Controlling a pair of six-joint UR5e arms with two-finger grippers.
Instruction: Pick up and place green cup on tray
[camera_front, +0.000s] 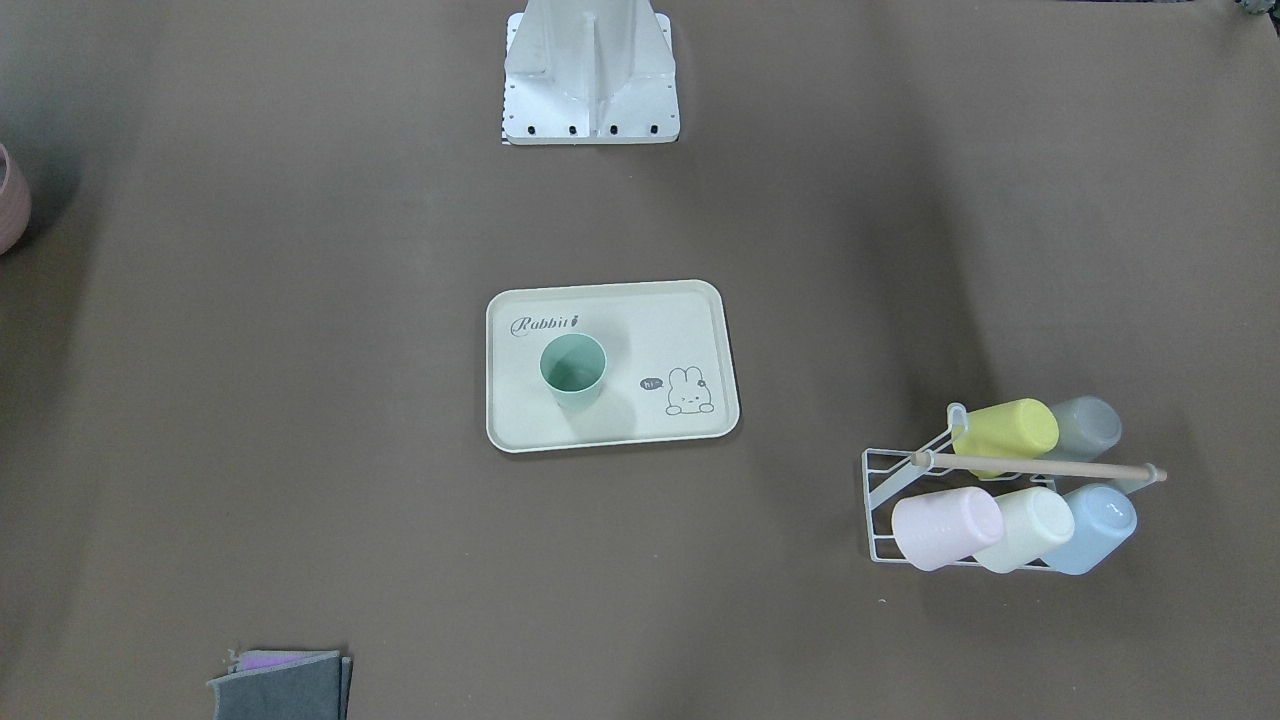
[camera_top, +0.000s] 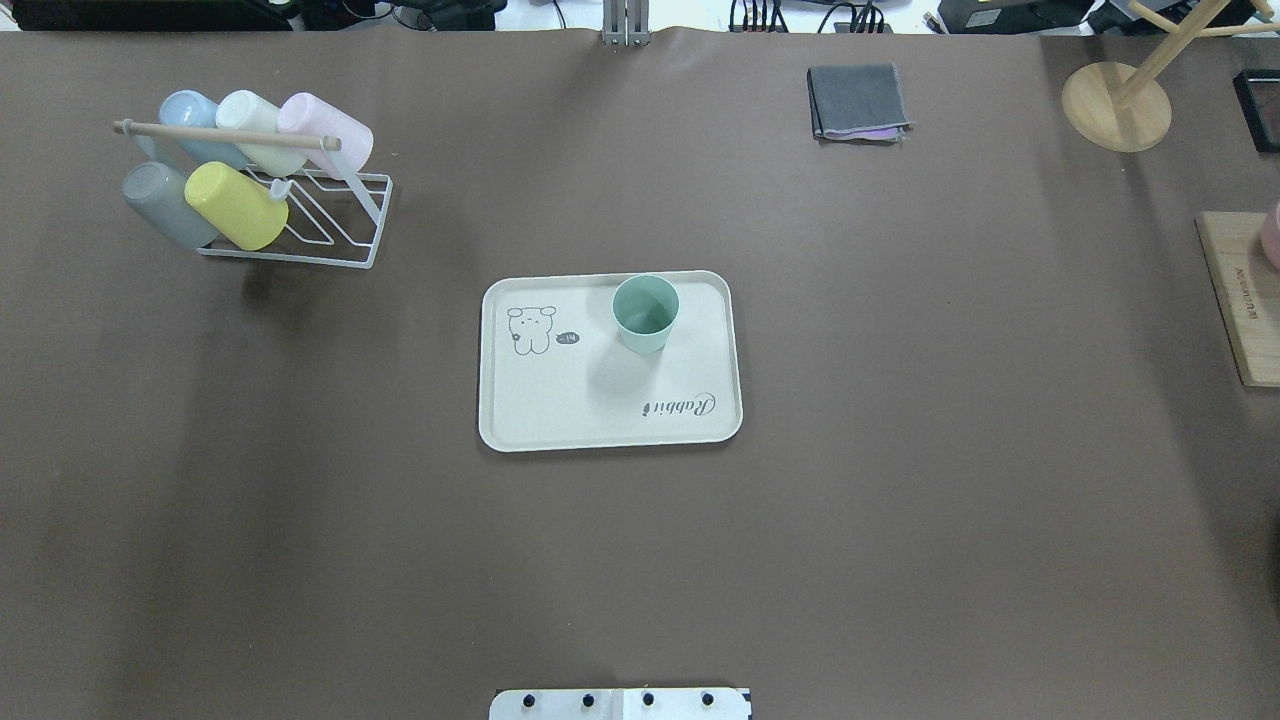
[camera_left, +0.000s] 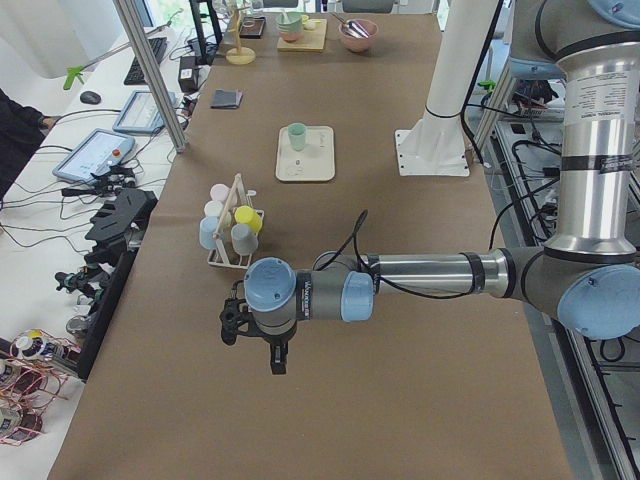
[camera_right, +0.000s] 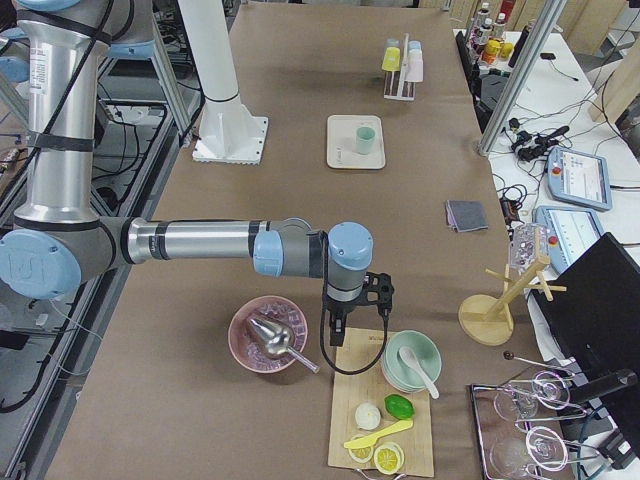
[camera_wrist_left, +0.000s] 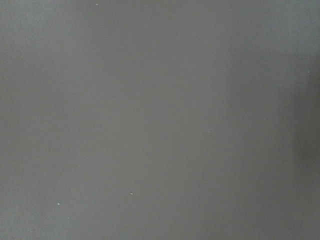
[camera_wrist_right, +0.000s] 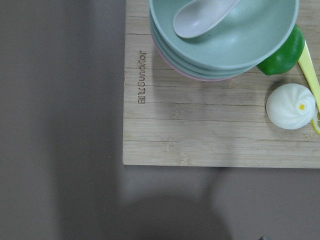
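The green cup (camera_front: 573, 371) stands upright on the cream tray (camera_front: 650, 420) at the table's middle, near the "Rabbit" script. It also shows in the overhead view (camera_top: 645, 313) on the tray (camera_top: 560, 400). No gripper is near it. My left gripper (camera_left: 256, 342) hovers over bare table near the left end, far from the tray (camera_left: 300, 165). My right gripper (camera_right: 352, 312) hangs over the edge of a wooden board (camera_right: 380, 400) at the right end. Both show only in the side views, so I cannot tell if they are open or shut.
A white wire rack (camera_top: 330, 225) holds several cups, among them a yellow-green (camera_top: 235, 205) and a light blue one (camera_top: 190, 110). A folded grey cloth (camera_top: 858, 102) and a wooden stand (camera_top: 1115, 105) lie at the far edge. Stacked bowls (camera_wrist_right: 225, 35) sit on the board (camera_wrist_right: 200, 130).
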